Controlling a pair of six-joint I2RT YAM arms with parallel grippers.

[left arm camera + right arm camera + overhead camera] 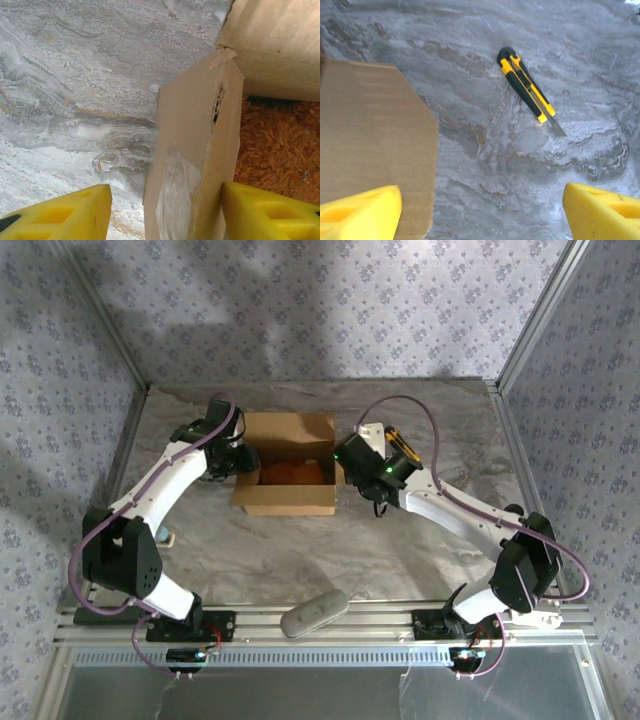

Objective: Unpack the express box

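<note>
Box [288, 502] sits mid-table [250, 560], between the two arms, a little left of centre.

- Top is open: the far flap is folded back and the side flaps stand up or out. Clear tape clings to the left flap [190, 165], so I judge the seam is already cut.
- Knife [527, 90] lies on bare table right of the box, blade out, touching nothing. Cutting looks finished.
- Plush [295, 472], orange-brown and fuzzy, lies inside on the box floor. The left wrist view shows it just past the left flap.
- I cannot tell if anything else is in the box.

Left gripper [167, 210] is at the box's left side.
- Its jaws straddle the upright left flap.
- The outer finger [65, 212] stands apart from the cardboard with table showing between. The inner one is against it or just beside it.
- The jaws are released, not clamped on the flap.

Right gripper [482, 215] is at the box's right side, above the table.
- Its jaws are spread wide and hold nothing.
- The right flap [370, 140] reaches in under its one finger.

Progress, as a judgement: opening is done and emptying is not yet begun. What is left is to reach past the flaps, lift the plush out and set it on the table. The flaps may need holding aside.
</note>
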